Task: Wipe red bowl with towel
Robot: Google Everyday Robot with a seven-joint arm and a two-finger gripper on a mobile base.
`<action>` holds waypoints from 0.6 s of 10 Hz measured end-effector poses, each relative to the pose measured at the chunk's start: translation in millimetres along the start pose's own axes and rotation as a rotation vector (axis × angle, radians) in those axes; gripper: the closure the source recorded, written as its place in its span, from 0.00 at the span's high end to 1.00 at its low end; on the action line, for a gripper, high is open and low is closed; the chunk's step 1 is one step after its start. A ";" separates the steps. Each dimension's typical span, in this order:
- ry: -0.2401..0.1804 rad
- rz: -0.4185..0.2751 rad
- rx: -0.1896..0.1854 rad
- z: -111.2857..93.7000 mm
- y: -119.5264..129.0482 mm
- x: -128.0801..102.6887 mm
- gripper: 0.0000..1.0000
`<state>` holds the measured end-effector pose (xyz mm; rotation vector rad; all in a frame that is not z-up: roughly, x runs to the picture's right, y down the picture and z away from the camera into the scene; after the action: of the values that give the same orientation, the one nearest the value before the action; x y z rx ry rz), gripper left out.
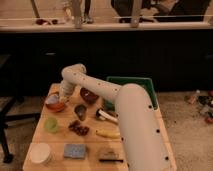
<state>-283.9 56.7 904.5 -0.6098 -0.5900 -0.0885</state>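
Note:
The red bowl [55, 104] stands on the wooden table [60, 140] near its far left edge. A pale cloth, likely the towel [52, 99], lies inside the bowl. My gripper [64, 95] points down from the white arm [95, 85] and sits right over the bowl's right rim, on or against the cloth. The arm reaches in from the lower right and covers the table's right side.
A dark red bowl [89, 95] is just right of the gripper. A grey cup [80, 111], green cup [51, 124], dark red cluster [79, 128], banana [107, 133], white bowl [40, 152], blue sponge [75, 150] and brush [109, 156] stand nearer. A green bin [131, 82] is behind the arm.

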 end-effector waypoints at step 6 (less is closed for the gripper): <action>-0.001 -0.021 -0.029 21.4 -25.5 -6.8 0.00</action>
<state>-306.5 47.2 928.0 -0.6315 -0.5976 -0.1168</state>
